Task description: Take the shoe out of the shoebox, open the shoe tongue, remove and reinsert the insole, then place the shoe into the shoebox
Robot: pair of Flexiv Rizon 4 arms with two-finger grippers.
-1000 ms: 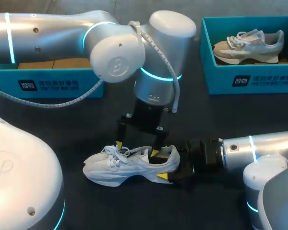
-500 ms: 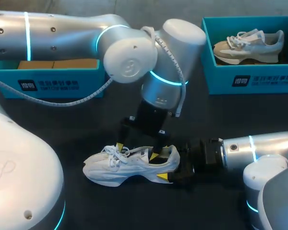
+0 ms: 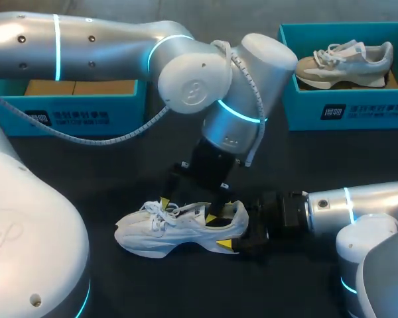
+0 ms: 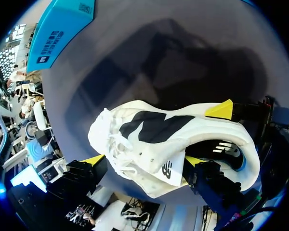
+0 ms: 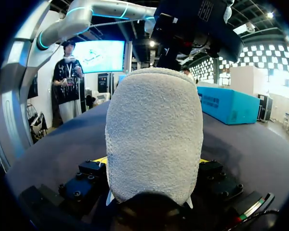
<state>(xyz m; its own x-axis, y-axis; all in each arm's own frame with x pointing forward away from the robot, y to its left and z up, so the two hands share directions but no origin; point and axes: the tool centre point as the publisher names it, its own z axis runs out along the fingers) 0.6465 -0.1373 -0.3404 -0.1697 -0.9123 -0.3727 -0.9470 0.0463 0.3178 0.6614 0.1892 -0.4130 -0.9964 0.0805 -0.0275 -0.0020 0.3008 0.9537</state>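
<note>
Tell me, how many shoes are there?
2. A white shoe lies on the table in front; a grey shoe sits in the right-hand box. The other box may hide more.

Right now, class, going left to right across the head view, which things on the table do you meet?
Cardboard-filled shoebox → white shoe → second shoebox, a beige shoe inside it.

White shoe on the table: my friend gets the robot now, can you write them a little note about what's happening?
Right gripper: shut on the white shoe at its heel.
Left gripper: open, straddling the shoe near its tongue.
Shoe: upright on the table; shoebox at the far left.
Done: shoe taken out.
To do, as far as it shows: open the tongue, insole out and back in, shoe back into the box.
</note>
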